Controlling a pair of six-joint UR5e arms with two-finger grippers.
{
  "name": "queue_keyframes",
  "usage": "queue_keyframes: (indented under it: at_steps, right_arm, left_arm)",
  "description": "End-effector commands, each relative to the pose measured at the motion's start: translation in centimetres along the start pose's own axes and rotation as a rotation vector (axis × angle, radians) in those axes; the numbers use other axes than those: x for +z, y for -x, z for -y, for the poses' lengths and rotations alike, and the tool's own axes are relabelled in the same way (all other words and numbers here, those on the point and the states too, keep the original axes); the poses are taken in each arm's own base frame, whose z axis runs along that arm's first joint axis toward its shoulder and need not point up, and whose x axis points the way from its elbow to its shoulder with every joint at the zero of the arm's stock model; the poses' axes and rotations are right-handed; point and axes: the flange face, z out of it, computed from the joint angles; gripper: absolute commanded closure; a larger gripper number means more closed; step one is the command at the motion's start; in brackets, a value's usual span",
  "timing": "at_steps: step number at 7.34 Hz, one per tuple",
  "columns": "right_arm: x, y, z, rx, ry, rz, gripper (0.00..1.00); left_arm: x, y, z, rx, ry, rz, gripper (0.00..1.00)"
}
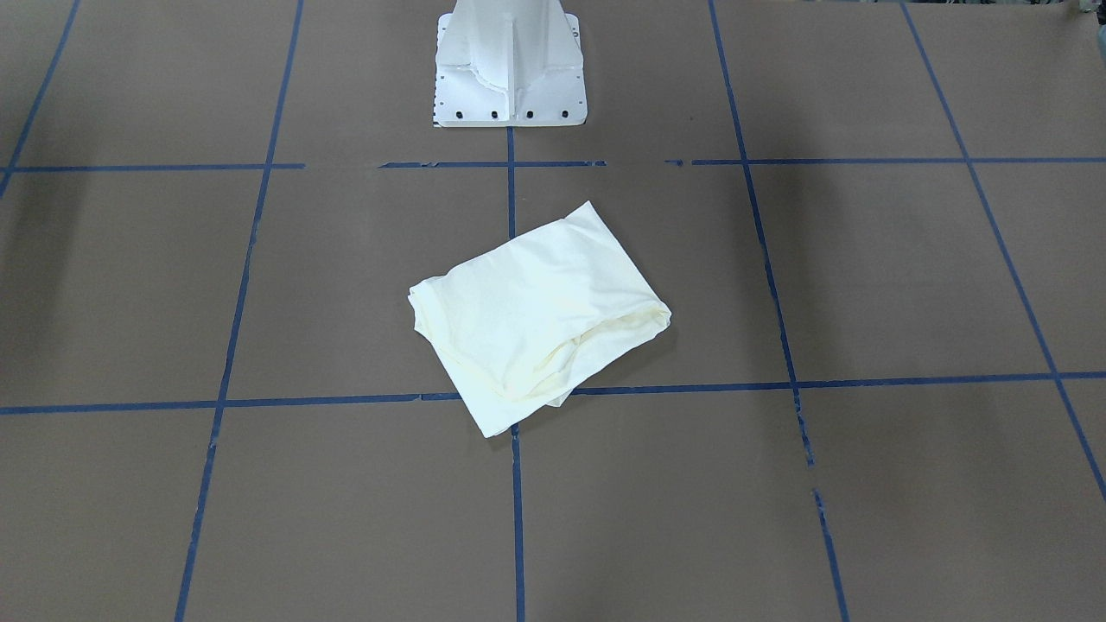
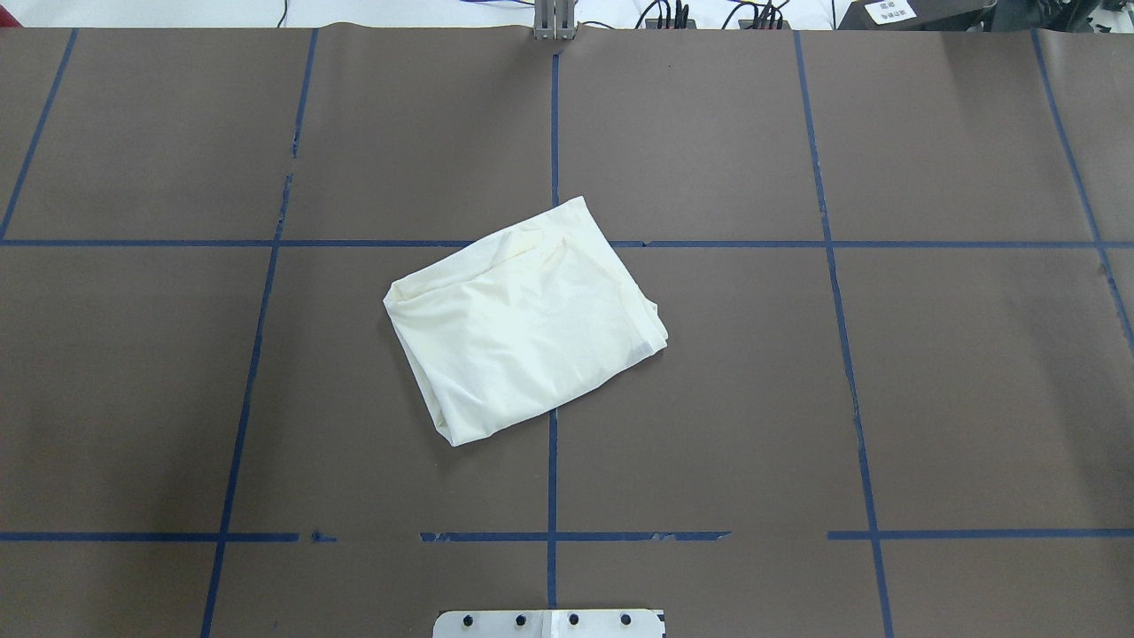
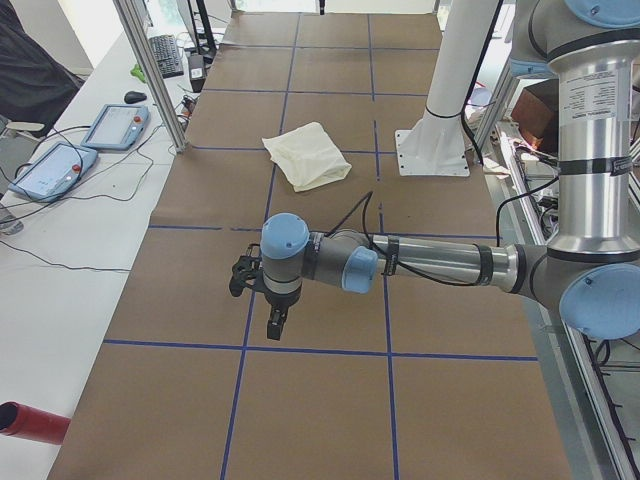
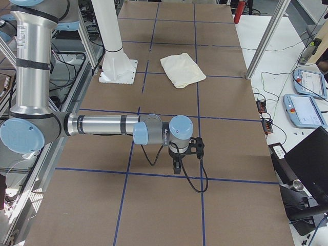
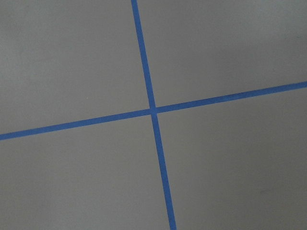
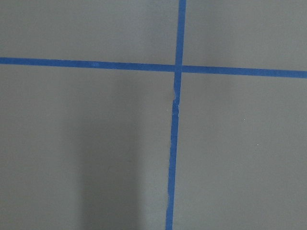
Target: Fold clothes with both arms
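Bright even light, sharp, soft shadows

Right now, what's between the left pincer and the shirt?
Nothing but bare brown table and blue tape from left pincer to shirt, in the exterior left view.

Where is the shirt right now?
From overhead, the folded shirt lies in the middle of the table, over a crossing of blue tape lines, ahead of the white base.
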Motion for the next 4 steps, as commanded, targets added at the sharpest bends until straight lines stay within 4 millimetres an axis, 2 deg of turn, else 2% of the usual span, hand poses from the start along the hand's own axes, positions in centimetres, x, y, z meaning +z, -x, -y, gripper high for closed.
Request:
queue_keyframes:
  at_steps: [1,2,3,4]
  right_arm:
    - [0.5,-0.6,-0.5,0.007,-0.021,0.003,0.0]
    - [-0.4,0.3,-0.1,0.019,-0.041,0.005,0.0]
    - [-2.0,1.9,0.1,0.075,-0.073,0.012,0.0]
    - [-2.5,2.4,-0.1,0.086,-0.082,0.014,0.0]
  left_arm:
    - [0.0,0.0,0.0,0.0,0.003,-0.004,0.0]
    - [0.0,0.0,0.0,0.0,0.003,-0.004,0.0]
    - [0.0,-0.1,0.0,0.003,0.002,-0.004,0.0]
    - [-0.1,-0.1,0.0,0.002,0.001,-0.004,0.0]
